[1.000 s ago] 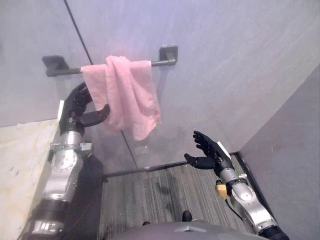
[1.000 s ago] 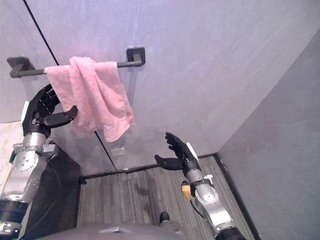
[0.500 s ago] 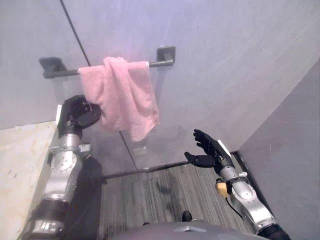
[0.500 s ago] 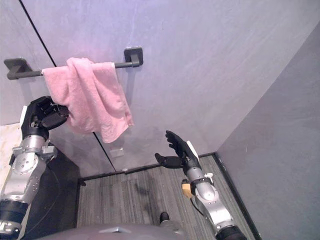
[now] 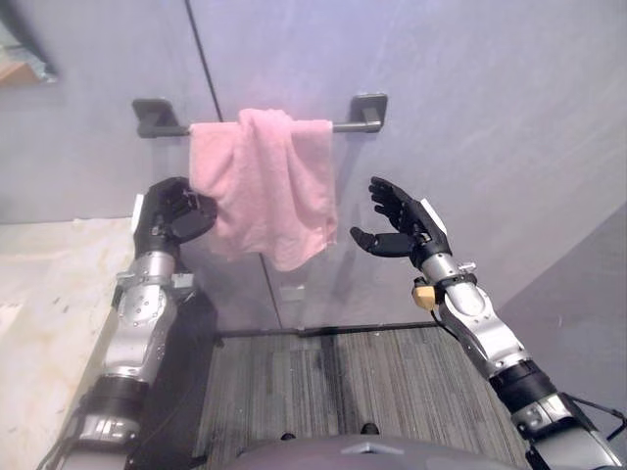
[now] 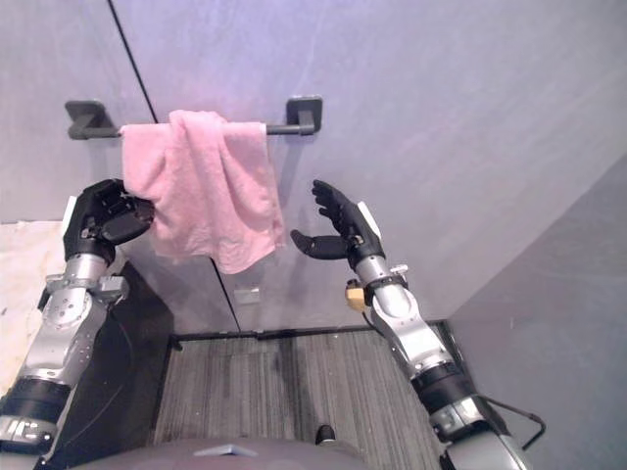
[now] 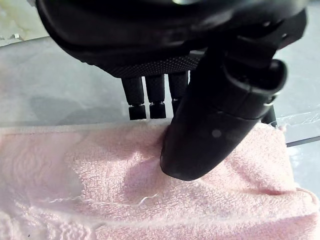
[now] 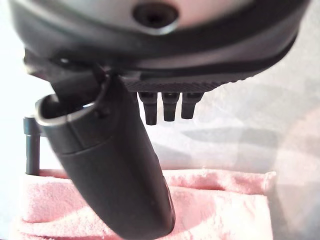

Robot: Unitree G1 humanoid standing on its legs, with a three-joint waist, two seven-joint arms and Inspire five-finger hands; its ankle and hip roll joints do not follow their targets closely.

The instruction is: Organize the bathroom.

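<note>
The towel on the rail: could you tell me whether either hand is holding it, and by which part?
The left hand pinches the towel at its left edge, below the rail. The right hand is open, holding nothing.

Hanging bunched over a dark towel bar [image 5: 260, 124] fixed to the grey wall [image 5: 470, 117], a pink towel [image 5: 265, 186], draping down in uneven folds, leaving the bar's right end and both brackets showing, sitting about midway between the brackets
</note>
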